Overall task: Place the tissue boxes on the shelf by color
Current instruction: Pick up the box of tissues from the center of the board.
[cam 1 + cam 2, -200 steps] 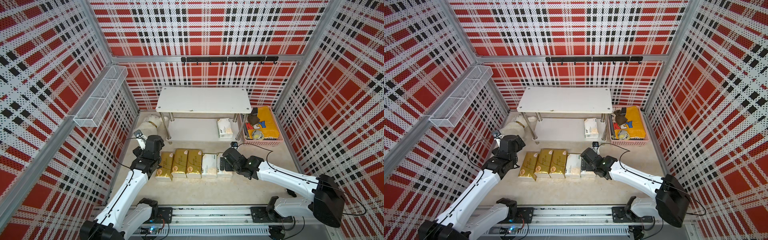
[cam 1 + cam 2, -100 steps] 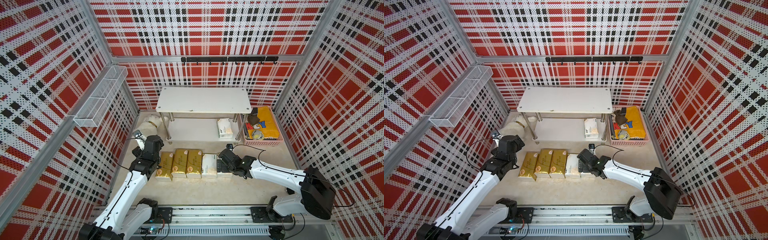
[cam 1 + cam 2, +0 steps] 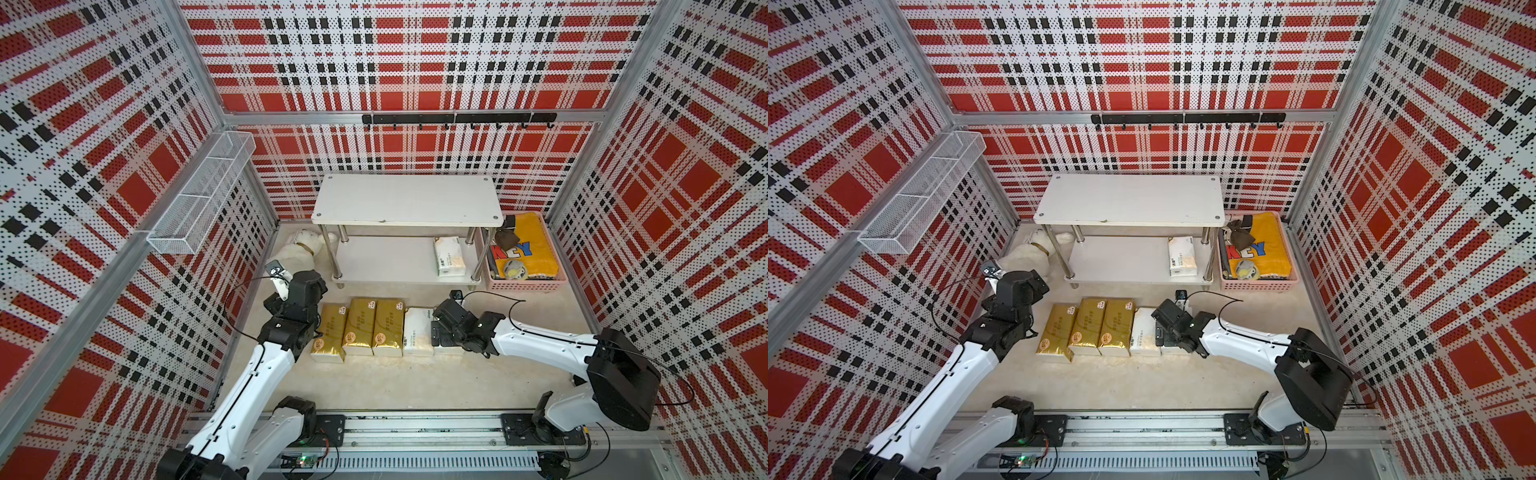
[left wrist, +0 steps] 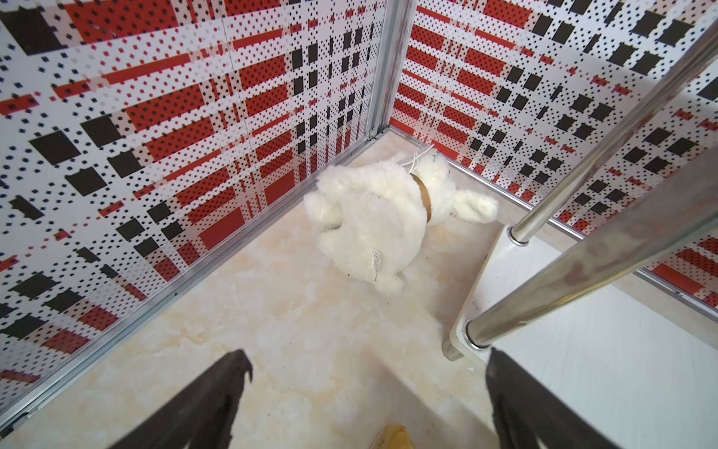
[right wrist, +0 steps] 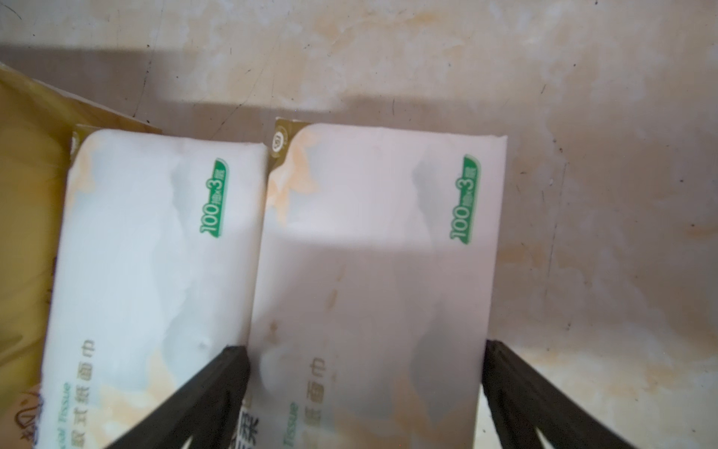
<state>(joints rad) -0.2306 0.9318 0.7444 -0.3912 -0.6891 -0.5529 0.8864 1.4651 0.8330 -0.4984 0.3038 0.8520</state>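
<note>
Plaid walls [image 3: 395, 62] ring a pale floor [image 3: 374, 386]. Far centre, the shelf [image 3: 405, 199] holds one white pack [image 3: 449, 256] on its lower board. Nearer, the right gripper [image 5: 363, 348], spread wide, straddles the rightmost pack [image 5: 369, 272] of a five-pack row [image 3: 359, 328]; the left gripper [image 4: 369, 353] gapes empty beside the leftmost gold pack [image 3: 330, 332].

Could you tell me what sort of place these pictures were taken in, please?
Probably a robot test cell staged as a home storage corner: plaid perforated wall panels in aluminium framing, two arms mounted on a floor rail, and household props such as a two-tier shelf and a pink crate.
</note>
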